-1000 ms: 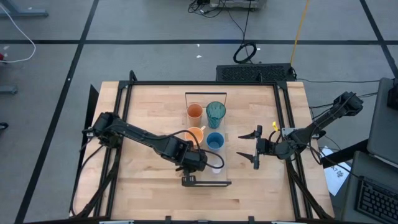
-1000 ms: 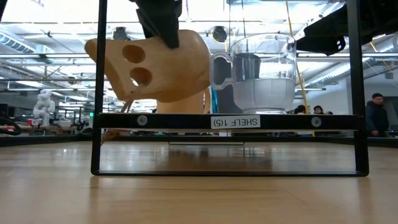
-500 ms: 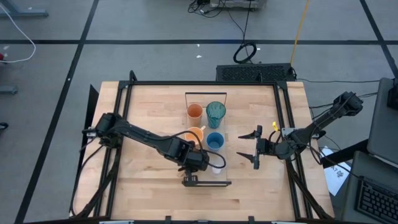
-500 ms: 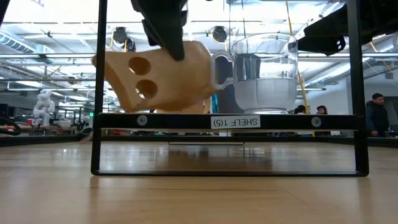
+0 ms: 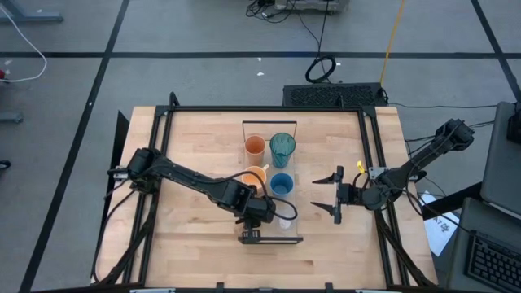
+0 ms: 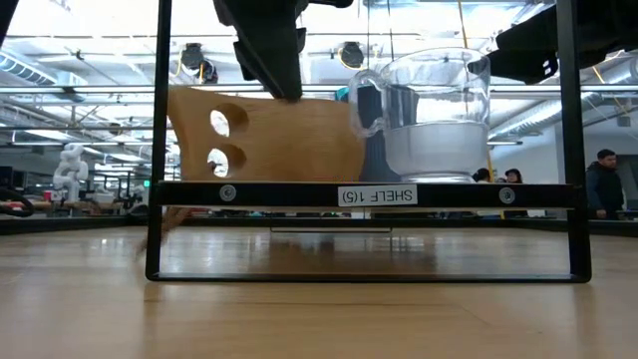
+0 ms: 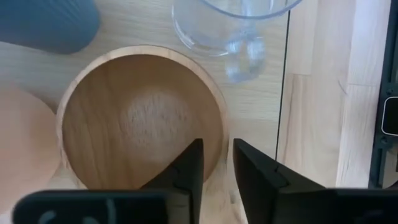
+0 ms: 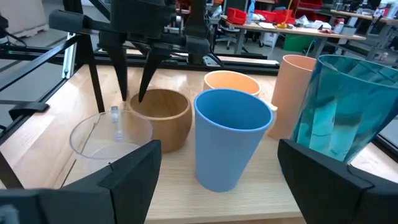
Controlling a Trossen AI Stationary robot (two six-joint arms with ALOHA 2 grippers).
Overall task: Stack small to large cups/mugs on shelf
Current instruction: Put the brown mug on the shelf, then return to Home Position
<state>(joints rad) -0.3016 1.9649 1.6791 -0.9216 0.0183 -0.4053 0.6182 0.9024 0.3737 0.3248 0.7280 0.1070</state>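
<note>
The tan handled mug stands upright on the near part of the light-wood shelf, beside the clear glass. My left gripper is part open around the mug's rim from above. Farther back on the shelf stand the blue cup, the orange mug with pale handle, the orange cup and the teal tumbler. My right gripper is open and empty, right of the shelf, level with the blue cup. My left gripper is around the tan mug's rim on the near side. One finger is inside the mug and the other is outside. The fingers point down from above. The mug sits level and upright; the rail hides its base.
The shelf's near dark rail, labelled SHELF, crosses in front of the mug and the glass. Bare wooden tabletop lies left and right of the shelf. Black frame rails run along the table's sides. People stand in the room beyond.
My left gripper has lowered and tipped the tan mug from tilted, handle end low, to level and upright on the shelf. The clear glass beside it has shifted a little toward the table's right edge.
</note>
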